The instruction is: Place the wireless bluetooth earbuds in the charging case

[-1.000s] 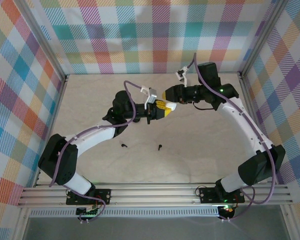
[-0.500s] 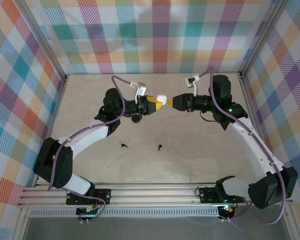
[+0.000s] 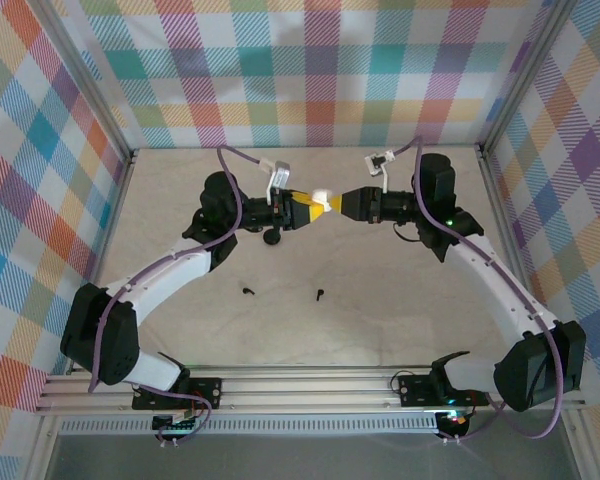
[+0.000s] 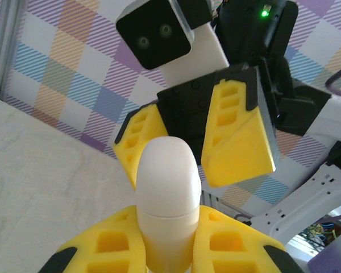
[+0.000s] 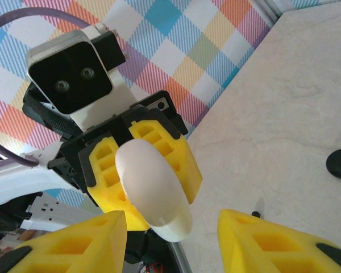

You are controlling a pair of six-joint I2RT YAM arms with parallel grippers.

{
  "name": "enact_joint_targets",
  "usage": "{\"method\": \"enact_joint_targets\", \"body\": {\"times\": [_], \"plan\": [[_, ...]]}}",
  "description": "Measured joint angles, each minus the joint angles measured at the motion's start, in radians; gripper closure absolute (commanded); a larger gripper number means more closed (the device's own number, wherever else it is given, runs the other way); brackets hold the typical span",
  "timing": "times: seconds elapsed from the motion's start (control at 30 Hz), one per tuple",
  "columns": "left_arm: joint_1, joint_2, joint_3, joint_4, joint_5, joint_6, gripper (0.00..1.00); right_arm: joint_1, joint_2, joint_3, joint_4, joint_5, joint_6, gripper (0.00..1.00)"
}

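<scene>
Marbled beige tabletop (image 3: 410,310) inside an enclosure of multicoloured plaid walls (image 3: 320,80).

Task items: the white charging case (image 3: 322,197) is held in the air over the far middle of the table, clear of the surface. It is egg-shaped, with a seam line round its body and the lid closed. Two black earbuds lie loose on the table near the front centre: the left black earbud (image 3: 248,291) and the right black earbud (image 3: 320,295). They sit apart from each other and well apart from the case.

Left gripper (image 3: 302,203): yellow fingers pinch the lower half of the case, its rounded end pointing up.

Right gripper (image 3: 340,203): fingers spread, one on each side of the case's lower end — a gap shows on both sides in the right wrist view, and contact cannot be confirmed.

Other items: a dark round object (image 5: 339,164) rests on the table beneath the left arm — its identity cannot be told. A green indicator light (image 4: 265,11) glows on the right arm. Aluminium rails (image 3: 310,385) run along the near edge.
</scene>
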Motion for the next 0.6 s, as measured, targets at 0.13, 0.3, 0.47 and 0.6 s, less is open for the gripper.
{"method": "enact_joint_targets", "body": {"times": [0.13, 0.3, 0.47, 0.6], "plan": [[0.0, 0.0, 0.024, -0.006, 0.011, -0.019, 1.0, 0.003, 0.011, -0.001, 0.037, -0.032, 0.013, 0.65], [0.0, 0.01, 0.032, -0.006, 0.019, -0.045, 1.0, 0.002, 0.027, -0.006, 0.096, -0.076, 0.037, 0.73], [0.005, 0.026, 0.05, -0.008, 0.039, -0.063, 1.0, -0.009, 0.042, -0.03, 0.186, -0.115, 0.084, 0.72], [0.007, 0.043, 0.067, -0.01, 0.055, -0.067, 1.0, -0.013, 0.05, -0.04, 0.22, -0.129, 0.109, 0.69]]}}
